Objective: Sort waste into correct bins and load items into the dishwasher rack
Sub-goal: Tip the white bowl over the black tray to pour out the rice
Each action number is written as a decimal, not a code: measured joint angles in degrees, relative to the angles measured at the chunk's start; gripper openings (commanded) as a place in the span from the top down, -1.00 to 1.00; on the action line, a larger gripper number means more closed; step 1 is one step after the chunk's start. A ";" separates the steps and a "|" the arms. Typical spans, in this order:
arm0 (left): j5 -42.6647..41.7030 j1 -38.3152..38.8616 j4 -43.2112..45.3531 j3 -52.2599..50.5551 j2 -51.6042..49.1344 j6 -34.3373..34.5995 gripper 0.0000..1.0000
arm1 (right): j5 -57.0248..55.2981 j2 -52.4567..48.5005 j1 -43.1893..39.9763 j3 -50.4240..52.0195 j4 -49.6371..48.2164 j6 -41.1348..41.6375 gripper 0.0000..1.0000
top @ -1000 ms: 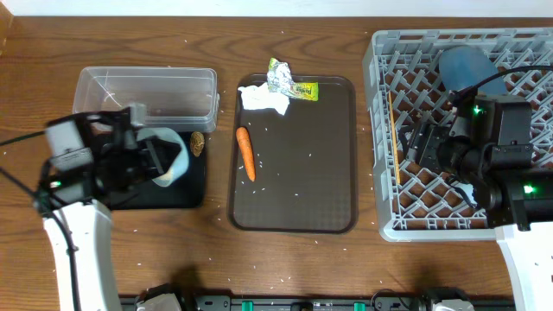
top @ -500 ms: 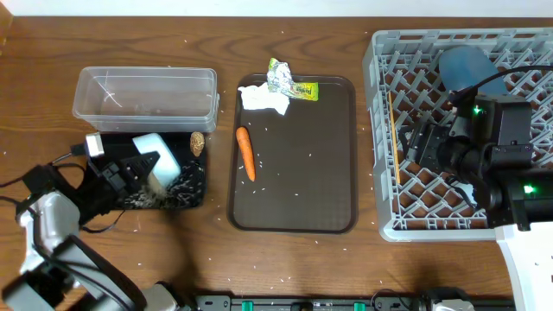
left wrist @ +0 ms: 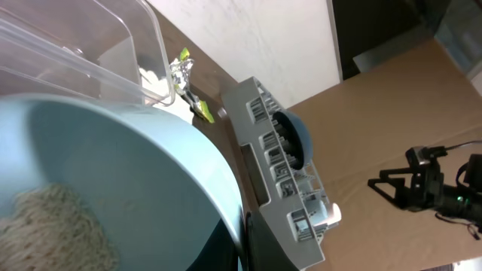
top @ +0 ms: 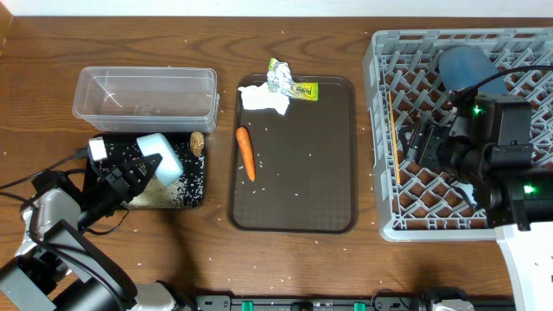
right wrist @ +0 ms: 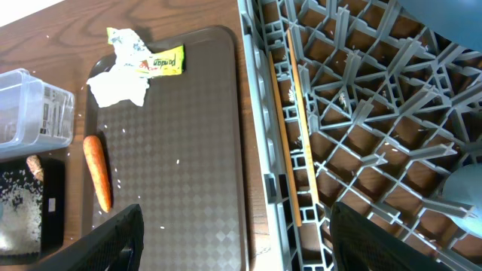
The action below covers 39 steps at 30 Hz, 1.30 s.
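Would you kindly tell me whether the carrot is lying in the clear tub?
No, the carrot lies on the brown serving tray, well apart from the clear tub.

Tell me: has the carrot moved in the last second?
No. The carrot lies at the same spot by the left rim of the brown tray, below the tissue.

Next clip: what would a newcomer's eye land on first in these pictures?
The large grey dishwasher rack on the right dominates, with a dark blue plate in its far corner. At the left, the left hand holds a pale bowl tipped over the black tray, white rice heaped beneath. Between them, an orange carrot stick lies on the brown serving tray.
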<state>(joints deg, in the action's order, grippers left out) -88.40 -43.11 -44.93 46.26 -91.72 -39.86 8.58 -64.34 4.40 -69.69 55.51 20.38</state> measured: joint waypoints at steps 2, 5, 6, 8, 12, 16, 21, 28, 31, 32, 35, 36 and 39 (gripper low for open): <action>0.00 0.00 0.63 -0.04 0.00 -0.85 0.88 | 0.02 0.00 0.00 0.00 -0.02 0.00 -0.45; 0.00 0.00 0.87 -0.04 0.00 -2.34 0.87 | 0.02 0.00 0.00 0.00 -0.02 0.00 -0.45; 0.00 0.02 0.85 -0.04 0.00 -2.58 0.88 | 0.02 0.00 0.00 0.00 -0.02 0.00 -0.45; 0.00 0.11 0.94 -0.07 0.00 -2.82 0.88 | 0.02 0.00 0.00 0.00 -0.02 0.00 -0.45; -0.04 0.81 1.51 -0.50 0.00 -3.74 0.88 | 0.00 0.00 0.00 0.00 -0.02 0.00 -0.45; 0.00 1.46 0.98 -1.46 0.00 -4.24 0.87 | 0.00 0.00 0.00 0.00 -0.02 0.00 -0.45; 0.20 2.47 1.20 -2.25 0.00 -5.35 0.87 | 0.02 0.00 0.00 0.00 0.07 0.00 -0.45; 0.17 2.36 2.25 -2.25 0.00 -2.23 0.88 | 0.07 0.00 0.00 0.00 0.26 0.00 -0.45; 0.22 2.40 2.14 -2.25 0.00 -2.32 0.87 | 0.15 0.00 0.00 0.00 0.35 0.00 -0.45; 0.15 2.43 2.19 -2.25 0.00 -2.34 0.88 | 0.22 0.00 0.00 0.00 0.37 0.00 -0.45; 0.02 2.54 1.95 -2.25 0.00 -2.10 0.88 | 0.33 0.00 0.00 0.00 0.39 0.00 -0.45; 0.11 2.62 1.95 -2.25 0.00 -2.12 0.88 | 0.39 0.00 0.00 0.00 0.42 0.00 -0.45; 0.22 2.80 3.54 -2.25 0.00 -1.88 0.87 | 0.48 0.00 0.00 0.00 0.42 0.00 -0.45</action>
<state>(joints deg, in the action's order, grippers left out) -88.18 -40.32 -41.39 44.01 -91.72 -41.74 9.06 -64.34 4.40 -69.69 55.92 20.38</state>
